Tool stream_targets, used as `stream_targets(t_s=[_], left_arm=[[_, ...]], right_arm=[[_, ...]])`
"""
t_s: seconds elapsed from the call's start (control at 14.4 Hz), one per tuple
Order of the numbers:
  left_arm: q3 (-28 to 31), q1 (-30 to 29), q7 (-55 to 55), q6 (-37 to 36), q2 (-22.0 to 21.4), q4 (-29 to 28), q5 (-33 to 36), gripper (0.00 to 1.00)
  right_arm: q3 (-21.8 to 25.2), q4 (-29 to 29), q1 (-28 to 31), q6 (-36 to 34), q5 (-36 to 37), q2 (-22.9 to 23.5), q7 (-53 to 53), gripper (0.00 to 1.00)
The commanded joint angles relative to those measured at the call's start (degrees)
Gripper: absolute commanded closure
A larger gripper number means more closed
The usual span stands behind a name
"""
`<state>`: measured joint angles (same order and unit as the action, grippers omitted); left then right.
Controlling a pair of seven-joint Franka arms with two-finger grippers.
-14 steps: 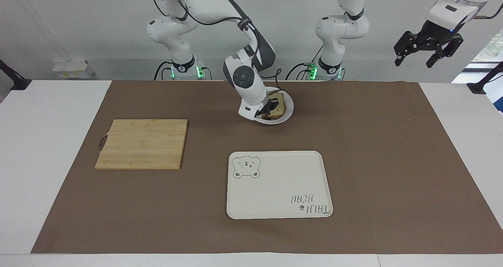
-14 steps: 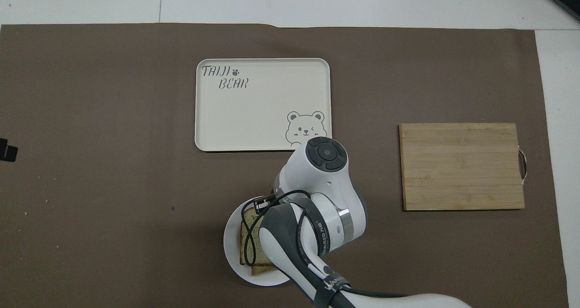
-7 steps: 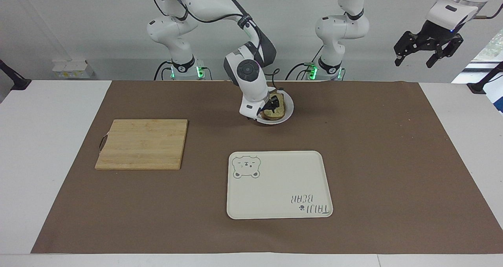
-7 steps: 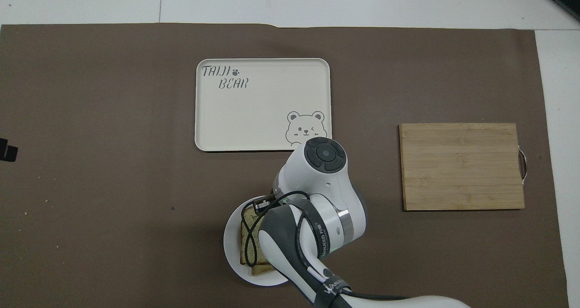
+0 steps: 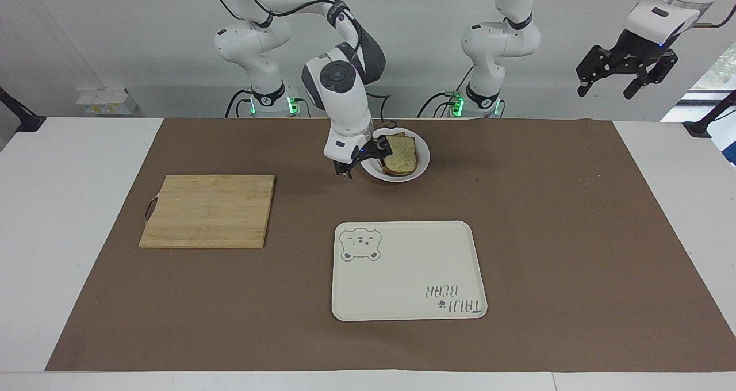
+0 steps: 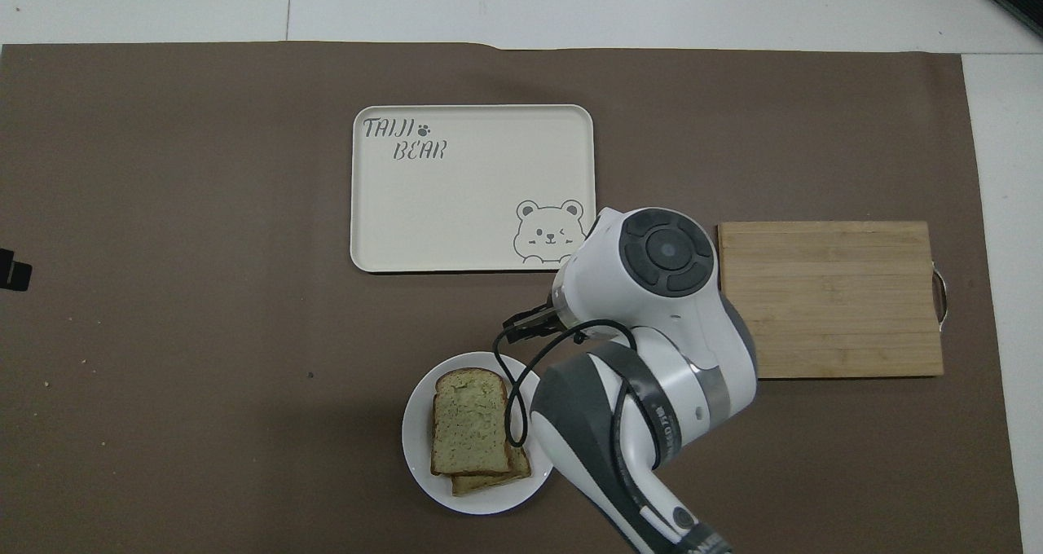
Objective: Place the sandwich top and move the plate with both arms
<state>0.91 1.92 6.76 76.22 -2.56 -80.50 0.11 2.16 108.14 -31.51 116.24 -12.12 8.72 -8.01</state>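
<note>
1. since one second ago the right arm (image 5: 339,100) has lifted and swung away from the plate (image 5: 422,162) toward its own end of the worktop (image 5: 80,149); the right hand (image 5: 361,160), then down on the bread, now hangs just beside the plate rim, fingers spread and holding nothing.
2. left arm (image 5: 652,11): waits raised off the worktop at its own end; the left hand (image 5: 625,72) is spread and empty.
3. tray (image 5: 408,270) and cutting board (image 5: 208,210): both bare; the tray lies farther from the robots than the plate, and the board is toward the right arm's end.
4. plate: close to the robots, near the middle of the worktop. the sandwich top (image 6: 468,421) lies on it, stacked on a lower slice (image 6: 497,479), slightly offset.
5. step in hand, as a judgement: placing the top looks done; moving the plate with both arms is not yet begun. the next move calls for bringing the left hand down from its raised position and setting both hands at the plate rim, keeping it level so the stack does not slide.
6. view differences: the overhead view shows the stack's offset and the lower slice's edge, but only a sliver of the left hand at the frame edge. the facing view shows the right hand clear of the bread and the left arm's height.
</note>
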Motion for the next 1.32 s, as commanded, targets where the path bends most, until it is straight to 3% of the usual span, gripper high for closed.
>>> stream_targets(t_s=[0.0, 0.28, 0.63, 0.83, 1.25], left_arm=[[-0.3, -0.7, -0.4, -0.8, -0.8, -0.3, -0.5, 0.00], [-0.3, -0.7, -0.4, -0.8, -0.8, -0.3, -0.5, 0.00], [-0.3, -0.7, -0.4, -0.8, -0.8, -0.3, -0.5, 0.00], [-0.3, -0.7, -0.4, -0.8, -0.8, -0.3, -0.5, 0.00], [-0.6, -0.5, -0.4, -0.9, -0.8, -0.3, -0.5, 0.00]], right_arm=[[-0.5, -1.1, 4.2, -5.0, 2.3, -2.4, 0.9, 0.00], [-0.6, -4.5, 10.7, -13.6, 6.8, -2.5, 1.1, 0.00], [-0.4, -5.1, 19.9, -14.0, 7.0, -3.9, 1.6, 0.00], [-0.4, -8.5, 24.6, -14.0, 9.3, -4.2, 1.8, 0.00], [-0.4, -10.3, 27.1, -14.6, 14.6, -9.1, 2.4, 0.00]])
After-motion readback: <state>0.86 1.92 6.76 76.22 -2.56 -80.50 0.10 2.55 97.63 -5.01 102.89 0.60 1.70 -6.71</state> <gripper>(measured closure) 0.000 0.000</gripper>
